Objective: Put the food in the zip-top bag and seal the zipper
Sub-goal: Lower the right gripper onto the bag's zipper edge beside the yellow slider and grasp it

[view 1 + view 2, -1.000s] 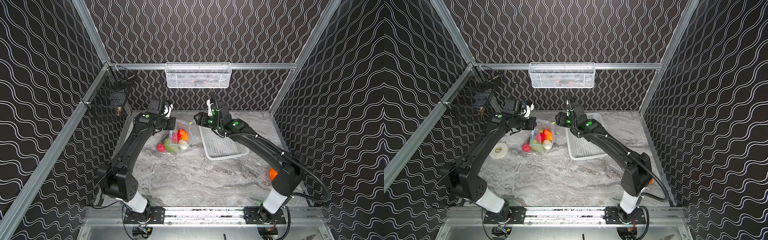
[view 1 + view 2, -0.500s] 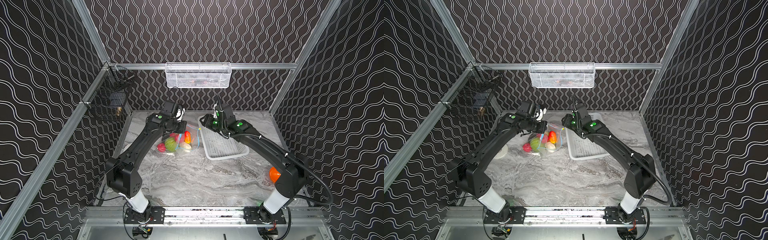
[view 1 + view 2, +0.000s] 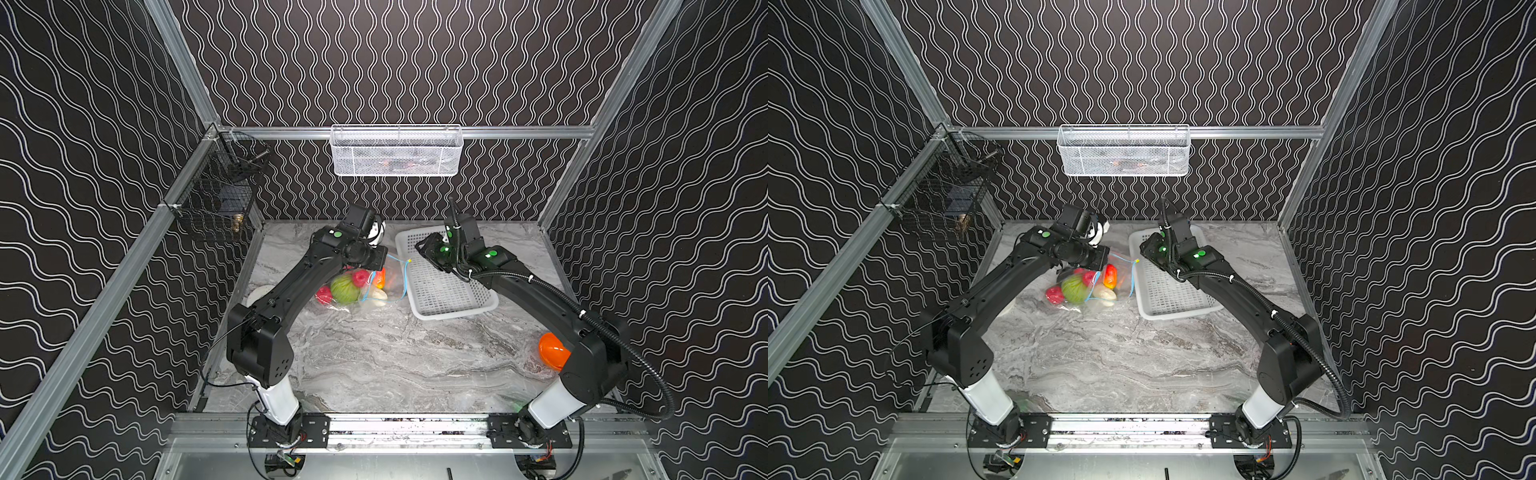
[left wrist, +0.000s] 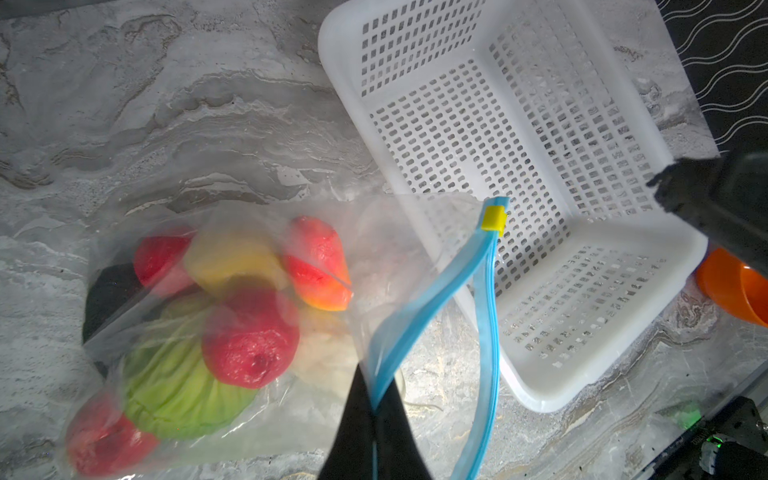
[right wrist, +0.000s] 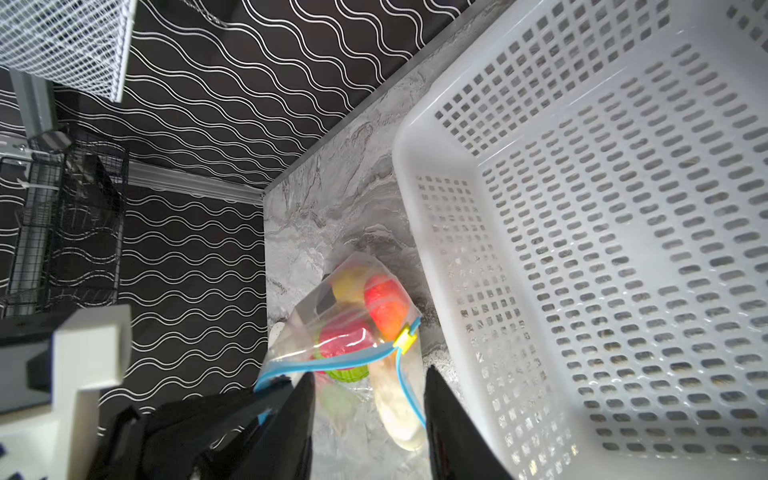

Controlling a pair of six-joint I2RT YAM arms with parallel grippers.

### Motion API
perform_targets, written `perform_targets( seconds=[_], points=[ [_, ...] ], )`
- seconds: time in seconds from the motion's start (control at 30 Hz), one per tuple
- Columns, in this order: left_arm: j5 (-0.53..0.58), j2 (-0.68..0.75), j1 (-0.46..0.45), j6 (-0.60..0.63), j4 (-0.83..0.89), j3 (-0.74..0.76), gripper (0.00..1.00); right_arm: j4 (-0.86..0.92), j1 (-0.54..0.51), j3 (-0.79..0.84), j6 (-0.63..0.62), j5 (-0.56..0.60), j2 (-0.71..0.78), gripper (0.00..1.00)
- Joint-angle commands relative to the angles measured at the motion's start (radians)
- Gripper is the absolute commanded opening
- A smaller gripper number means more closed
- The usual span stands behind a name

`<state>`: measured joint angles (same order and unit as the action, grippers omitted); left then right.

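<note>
We see the zip-top bag (image 3: 394, 286) lying on the tabletop (image 3: 395, 365) at about 11 o'clock from its centre in both top views, just beside the white basket (image 3: 457, 312). The food (image 4: 249, 336) is, as far as we can tell, all inside. The left end effector (image 4: 374, 399) is clamped on one lip of the zipper (image 4: 487, 316), whose mouth gapes, two blue strips parting from the yellow slider (image 3: 409, 261). The right end effector (image 5: 368, 374) has its fingers apart and holds nothing; in both top views the slider lies near it, at roughly its 8 o'clock. The held lip runs along the 3-to-9 o'clock line from slider to left end effector. We judge the right arm the nearer one to take the slider and draw it toward 9 o'clock.
</note>
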<state>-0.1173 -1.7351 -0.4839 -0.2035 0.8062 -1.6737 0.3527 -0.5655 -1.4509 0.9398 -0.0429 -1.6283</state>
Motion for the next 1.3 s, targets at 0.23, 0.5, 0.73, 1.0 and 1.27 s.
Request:
perform_targets(
  seconds=[0.23,0.5,0.73,1.0,1.27],
  points=[
    [0.016,0.005,-0.009,0.004,-0.010,-0.005,0.00,-0.064,-0.008,0.064,0.086,-0.058,-0.012,0.41],
    [0.009,0.003,-0.018,0.006,-0.012,-0.007,0.00,-0.127,-0.022,0.074,0.142,-0.061,-0.033,0.35],
    [0.024,-0.003,-0.030,0.013,-0.006,-0.027,0.00,-0.141,-0.027,0.060,0.186,-0.060,-0.059,0.35],
    [0.041,-0.008,-0.039,0.016,0.000,-0.043,0.00,-0.104,-0.036,0.072,0.212,-0.037,-0.052,0.40],
    [0.040,-0.012,-0.047,0.015,0.002,-0.049,0.00,-0.100,-0.036,0.082,0.226,-0.038,-0.062,0.42]
  ],
)
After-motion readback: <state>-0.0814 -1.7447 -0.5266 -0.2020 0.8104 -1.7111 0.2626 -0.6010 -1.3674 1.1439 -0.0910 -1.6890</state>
